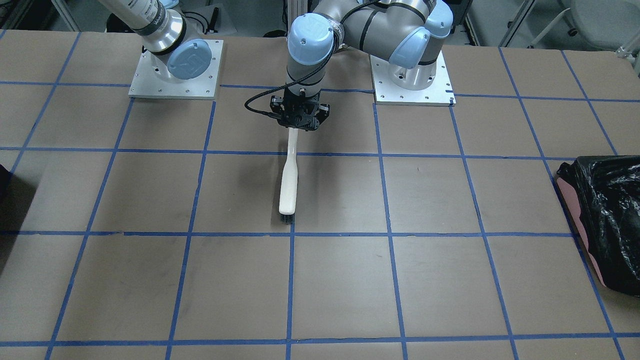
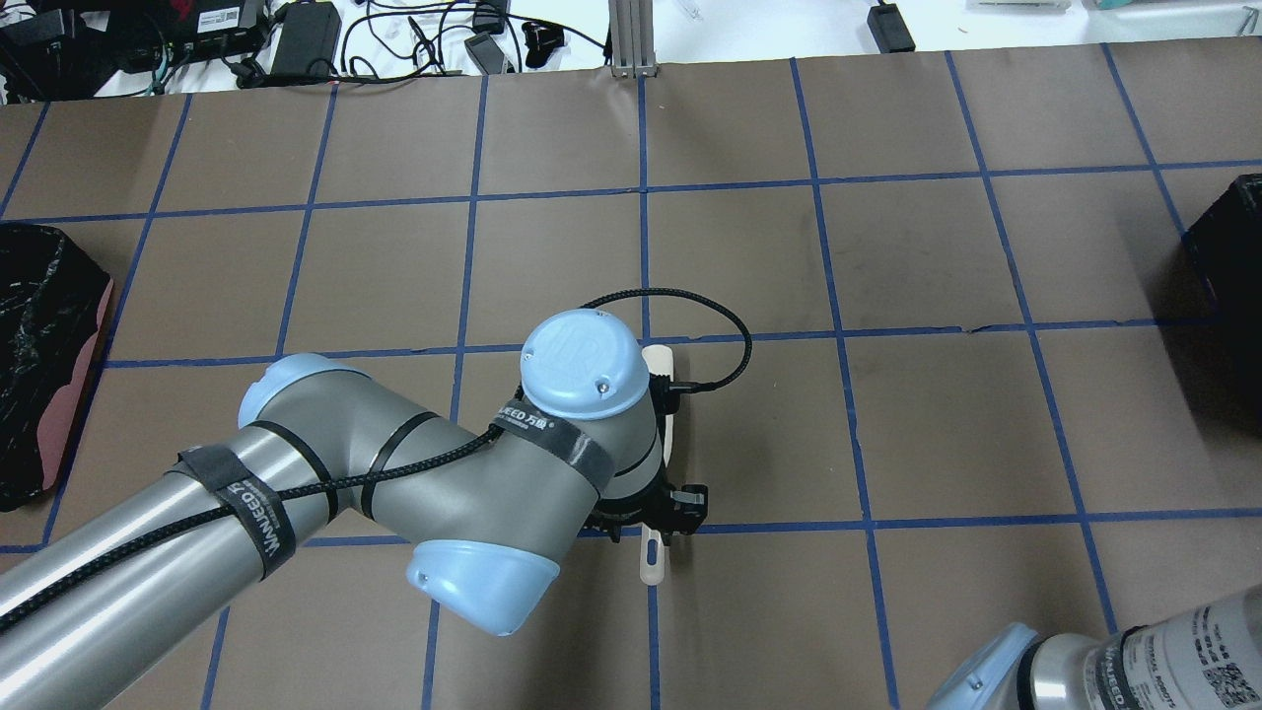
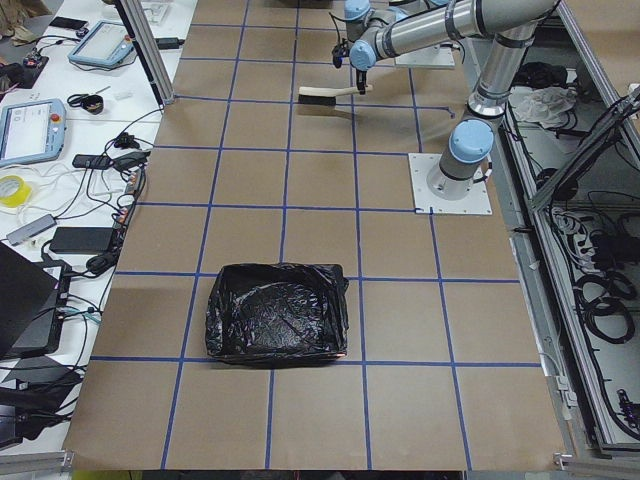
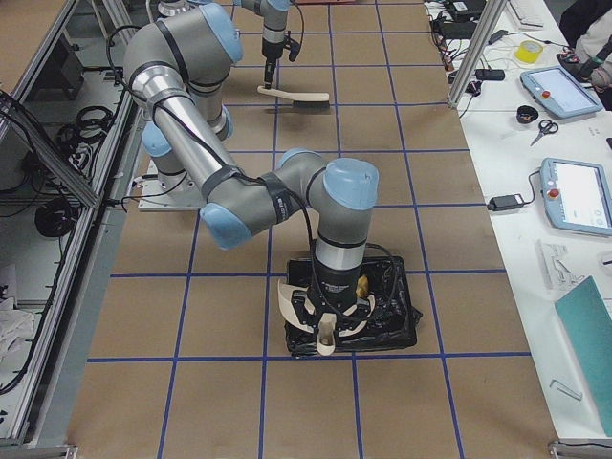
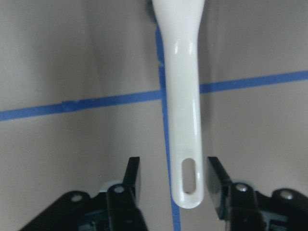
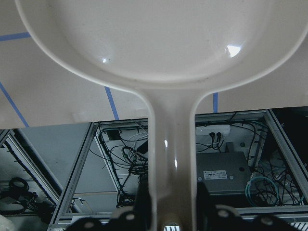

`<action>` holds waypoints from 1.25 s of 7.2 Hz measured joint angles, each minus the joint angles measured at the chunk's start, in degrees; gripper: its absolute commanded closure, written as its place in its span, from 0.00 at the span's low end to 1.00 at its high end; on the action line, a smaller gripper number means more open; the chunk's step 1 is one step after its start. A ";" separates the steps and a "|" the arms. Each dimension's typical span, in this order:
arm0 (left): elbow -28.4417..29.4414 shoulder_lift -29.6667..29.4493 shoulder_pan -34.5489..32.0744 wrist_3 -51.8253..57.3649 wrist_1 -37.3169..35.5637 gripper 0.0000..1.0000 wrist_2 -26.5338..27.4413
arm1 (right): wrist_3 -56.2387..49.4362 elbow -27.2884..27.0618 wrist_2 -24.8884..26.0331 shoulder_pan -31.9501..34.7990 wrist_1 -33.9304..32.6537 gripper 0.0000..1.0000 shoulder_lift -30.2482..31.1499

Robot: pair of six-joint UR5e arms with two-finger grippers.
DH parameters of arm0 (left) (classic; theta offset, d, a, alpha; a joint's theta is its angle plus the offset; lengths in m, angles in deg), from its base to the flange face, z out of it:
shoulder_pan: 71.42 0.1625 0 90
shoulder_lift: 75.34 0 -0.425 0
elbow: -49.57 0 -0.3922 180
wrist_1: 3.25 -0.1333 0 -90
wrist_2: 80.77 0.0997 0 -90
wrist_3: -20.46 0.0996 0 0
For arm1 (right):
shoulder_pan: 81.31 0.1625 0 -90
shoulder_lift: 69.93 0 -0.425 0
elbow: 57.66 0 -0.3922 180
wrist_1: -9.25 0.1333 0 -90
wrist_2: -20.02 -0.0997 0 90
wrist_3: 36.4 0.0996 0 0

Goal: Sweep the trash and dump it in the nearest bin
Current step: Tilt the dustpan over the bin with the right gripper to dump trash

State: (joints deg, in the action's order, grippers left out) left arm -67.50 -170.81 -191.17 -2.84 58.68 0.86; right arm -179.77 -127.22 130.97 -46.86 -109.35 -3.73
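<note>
Left gripper (image 5: 173,168) hovers, fingers spread either side of the white brush (image 1: 289,185) handle's end. The brush lies flat on the table (image 1: 450,200), its long axis running away from the robot, bristles at the far end. Right gripper (image 6: 172,190) clamps the dustpan (image 6: 144,38) handle above the black bin (image 4: 397,316), where yellow trash (image 4: 361,285) shows.

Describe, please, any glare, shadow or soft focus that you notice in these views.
Left wrist view: glare streaks on the glossy white brush; the left gripper at the bottom edge looks slightly soft. Right wrist view: a sharp highlight on the dustpan, darker cabling beneath. Front-facing view: even light, the brush casting only a faint shadow on the table.
</note>
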 measured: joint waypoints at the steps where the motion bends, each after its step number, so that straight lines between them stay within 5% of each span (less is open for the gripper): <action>1: 2.84 0.57 0.08 0.05 0.67 0.00 0.07 | -0.16 -1.20 0.27 0.05 -2.36 1.00 0.58; 5: 20.48 1.68 7.48 3.52 14.61 0.00 11.65 | 0.38 -3.95 3.43 1.19 -7.28 1.00 1.01; 9: 27.64 2.35 30.66 12.01 19.11 0.00 8.19 | 3.63 -5.43 7.28 2.71 -10.86 1.00 1.11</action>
State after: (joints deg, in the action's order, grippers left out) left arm -39.85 -168.46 -160.51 9.17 77.79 9.05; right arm -176.14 -132.65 138.25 -44.15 -120.21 -2.62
